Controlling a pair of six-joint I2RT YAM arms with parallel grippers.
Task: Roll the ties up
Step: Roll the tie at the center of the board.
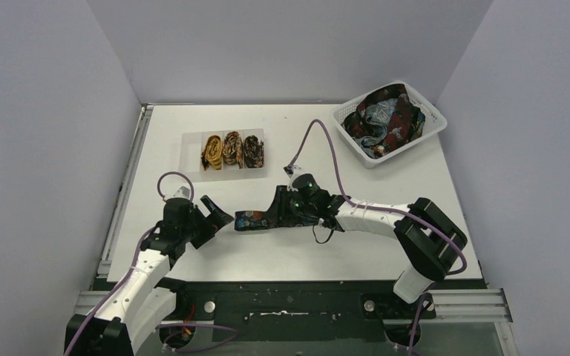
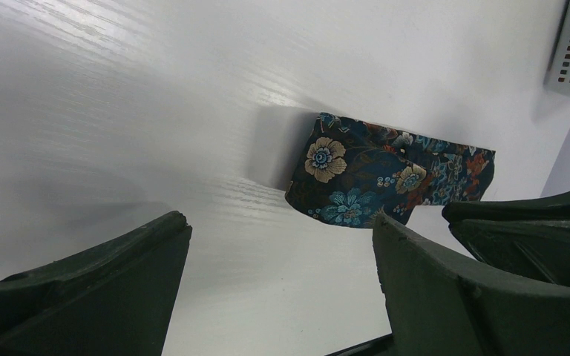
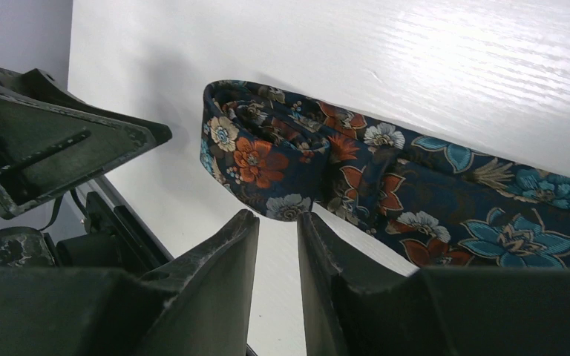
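Observation:
A dark navy floral tie (image 1: 254, 220) lies on the white table between my two grippers, its left end folded into a loose loop (image 3: 256, 144). My left gripper (image 1: 219, 213) stands open just left of that end, nothing between its fingers (image 2: 278, 222), the tie (image 2: 356, 174) lying beyond them. My right gripper (image 3: 278, 215) has its jaws drawn close with a narrow gap. Its tips sit at the tie's near edge, and bare table shows between the fingers. Whether they pinch the fabric is unclear.
Three rolled ties (image 1: 231, 150) sit in a clear tray at the back centre. A white lattice basket (image 1: 432, 113) at the back right holds several loose ties. Purple cables arch over the right arm. The left gripper (image 3: 59, 141) shows at the left in the right wrist view.

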